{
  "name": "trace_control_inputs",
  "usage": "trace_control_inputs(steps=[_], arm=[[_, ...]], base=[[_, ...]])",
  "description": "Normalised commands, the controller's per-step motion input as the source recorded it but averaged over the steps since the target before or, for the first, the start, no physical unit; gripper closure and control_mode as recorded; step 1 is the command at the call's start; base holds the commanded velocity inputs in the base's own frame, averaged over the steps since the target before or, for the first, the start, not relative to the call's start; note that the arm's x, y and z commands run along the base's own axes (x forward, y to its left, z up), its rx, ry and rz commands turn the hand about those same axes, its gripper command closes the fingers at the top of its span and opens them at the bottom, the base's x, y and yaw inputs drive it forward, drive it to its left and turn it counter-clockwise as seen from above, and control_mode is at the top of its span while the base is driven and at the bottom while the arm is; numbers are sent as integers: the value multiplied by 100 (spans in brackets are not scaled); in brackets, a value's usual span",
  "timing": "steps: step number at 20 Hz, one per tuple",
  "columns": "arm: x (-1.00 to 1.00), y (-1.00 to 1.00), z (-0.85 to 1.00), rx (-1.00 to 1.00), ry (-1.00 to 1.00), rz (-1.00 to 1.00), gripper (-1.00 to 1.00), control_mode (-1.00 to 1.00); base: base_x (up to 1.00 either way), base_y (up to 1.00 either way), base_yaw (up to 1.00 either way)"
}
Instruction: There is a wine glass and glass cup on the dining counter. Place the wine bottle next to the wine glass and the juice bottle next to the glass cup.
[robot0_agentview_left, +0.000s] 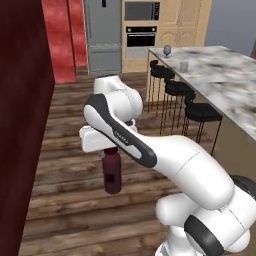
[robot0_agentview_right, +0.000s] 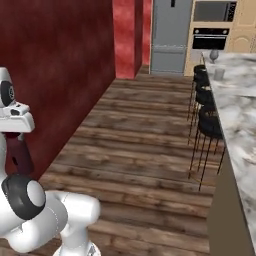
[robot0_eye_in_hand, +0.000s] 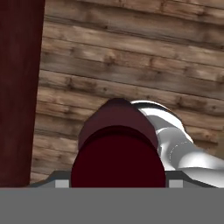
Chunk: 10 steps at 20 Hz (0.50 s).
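My gripper (robot0_agentview_left: 111, 150) is shut on the cap end of the juice bottle (robot0_agentview_left: 112, 174), a stubby dark maroon bottle hanging upright below the hand over the wooden floor. From the right base view the juice bottle (robot0_agentview_right: 20, 156) shows at the far left under the white hand. Its wide cap (robot0_eye_in_hand: 118, 157) fills the lower hand view. The dining counter (robot0_agentview_left: 225, 82) with its marble top runs along the right. On its far end stand the wine glass (robot0_agentview_left: 167, 50) and, nearer, the glass cup (robot0_agentview_left: 184, 66). Both are well beyond the gripper. The wine bottle is out of view.
Black stools (robot0_agentview_left: 202, 112) line the counter's near side. A dark red wall (robot0_agentview_left: 20, 125) stands close on the left. A grey fridge (robot0_agentview_left: 102, 35) and a built-in oven (robot0_agentview_left: 141, 35) are at the back. Open wooden floor (robot0_agentview_right: 140, 130) lies between wall and stools.
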Motion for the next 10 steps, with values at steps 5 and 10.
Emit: trace_control_inputs(steps=[5,10], arm=[[0,0,0,0,0,0,100,100],[0,0,0,0,0,0,100,100]], base=[[83,-8,-9],[84,-5,-11]])
